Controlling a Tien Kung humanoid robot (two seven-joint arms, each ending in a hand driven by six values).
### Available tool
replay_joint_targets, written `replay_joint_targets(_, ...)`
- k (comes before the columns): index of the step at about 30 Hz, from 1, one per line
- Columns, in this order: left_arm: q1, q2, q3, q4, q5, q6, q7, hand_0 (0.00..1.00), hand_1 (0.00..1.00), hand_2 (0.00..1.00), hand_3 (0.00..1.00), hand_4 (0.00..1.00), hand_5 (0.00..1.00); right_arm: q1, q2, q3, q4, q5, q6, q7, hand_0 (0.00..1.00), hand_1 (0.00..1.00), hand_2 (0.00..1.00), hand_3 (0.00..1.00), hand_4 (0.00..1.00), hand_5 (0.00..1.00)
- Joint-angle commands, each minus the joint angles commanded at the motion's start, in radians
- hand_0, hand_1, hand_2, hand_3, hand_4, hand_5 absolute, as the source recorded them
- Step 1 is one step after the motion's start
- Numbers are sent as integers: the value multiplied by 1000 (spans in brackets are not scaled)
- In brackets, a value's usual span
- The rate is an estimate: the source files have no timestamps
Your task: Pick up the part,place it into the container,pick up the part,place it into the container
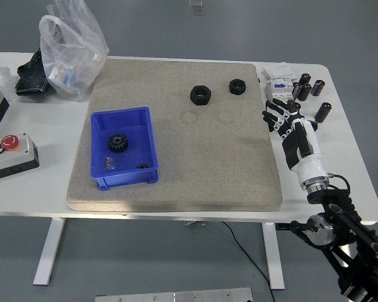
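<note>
Hovering: right hand [290, 126], fingers spread, empty, at mat's right edge.
Risk: nearer hex nut [238, 86] skids away if nudged.

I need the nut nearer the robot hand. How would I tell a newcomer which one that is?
Start at the large grey mat covering most of the white table and look to its far right corner. Two black hex nuts sit there side by side; take the right nut, closest to the mat's right edge. It looks slightly smaller than the left nut and lies farther back.

Two black nuts [201, 95] [238, 86] lie well apart from the blue bin [147, 135].
</note>
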State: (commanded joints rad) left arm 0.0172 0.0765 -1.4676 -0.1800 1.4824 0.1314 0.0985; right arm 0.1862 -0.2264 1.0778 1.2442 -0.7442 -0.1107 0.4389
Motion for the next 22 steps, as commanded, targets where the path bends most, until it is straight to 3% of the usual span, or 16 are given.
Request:
replay_joint_targets(3,0,0,-1,0,1,0,0,664,592,575,626,626,245,-2,-3,11,9,-47,31,-52,903,798,801,762,978,998)
replay_joint_targets(4,0,1,-1,0,0,0,-1,665,592,574,625,626,246,-2,-3,16,12,-63,40,-69,998,907,876,834,998,998)
replay_joint_targets(11,0,1,-1,0,0,1,-1,664,591,572,625,625,245,-8,-6,35,31,-132,79,-164,998,932,898,833,998,998)
replay_joint_targets(22,5,0,-1,0,-3,1,1,664,592,571,625,626,246,-27,-10,48,63,-94,111,-159,998,935,898,832,998,998)
